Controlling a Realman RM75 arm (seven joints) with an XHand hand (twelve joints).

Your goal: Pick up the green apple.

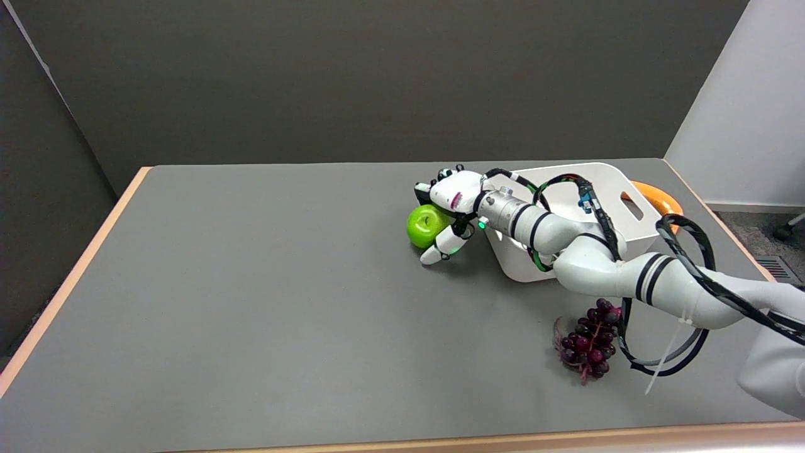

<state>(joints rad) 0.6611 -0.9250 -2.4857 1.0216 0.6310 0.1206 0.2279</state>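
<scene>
The right hand (450, 211) is wrapping its fingers around the green apple (425, 226), which sits on the table (251, 283) at 9 o'clock from the white bin (604, 182), maybe not tight yet, so next squeeze and lift.

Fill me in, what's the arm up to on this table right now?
The right hand is at the green apple, reaching in from the lower right. Its fingers curl around the apple's right side and over its top. The apple appears to still rest on the grey table, so it's a grasp in progress rather than a lift; whether the grip is firm can't be told. Behind the arm sits a white bin, with an orange object beyond it and dark grapes nearer the front.
</scene>
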